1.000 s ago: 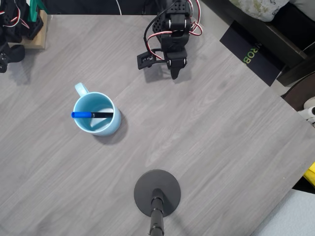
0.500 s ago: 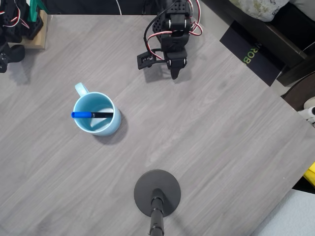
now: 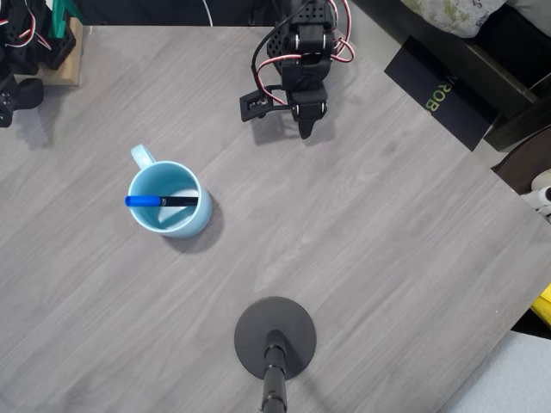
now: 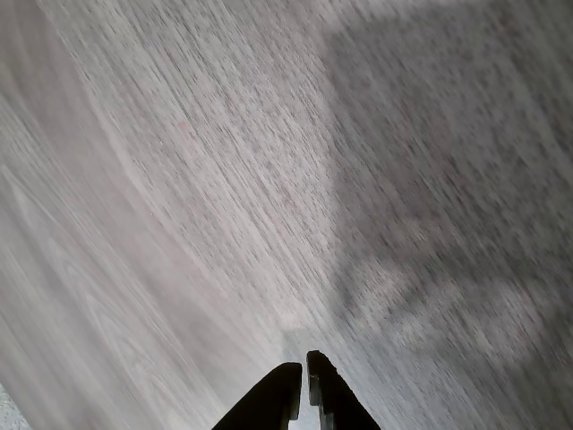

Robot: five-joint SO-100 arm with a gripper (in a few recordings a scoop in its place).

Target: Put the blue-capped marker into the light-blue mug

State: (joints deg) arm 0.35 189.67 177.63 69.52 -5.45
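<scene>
Overhead view: round pale sky-blue ceramic mug (image 3: pixel 170 200) with a small loop handle at its upper left sits upright on the grey wood-grain table (image 3: pixel 362 258), left of centre. Thin marker with black barrel and bright blue cap (image 3: pixel 161 200) lies across the mug's opening, roughly level in the picture, cap end over the left rim, barrel end at the right rim. Whether it rests on the rim or leans down inside, cannot tell.

Black two-finger gripper (image 3: pixel 306 129) of the black arm with red and white wires is near the table's top edge, well apart from the mug, pointing down-picture. Nothing between the fingers.

Wrist view: two black fingertips (image 4: pixel 279 387) at bottom centre, pressed almost together, only a thin slit between them, pinching nothing. Gripper (image 4: pixel 303 381) hangs over bare grey table (image 4: pixel 179 179), a dark shadow across the upper right; contact with the table surface cannot be judged.

Round black stand base with a pole (image 3: pixel 275 338) sits at bottom centre in the overhead view, apart from both mug and gripper.
</scene>
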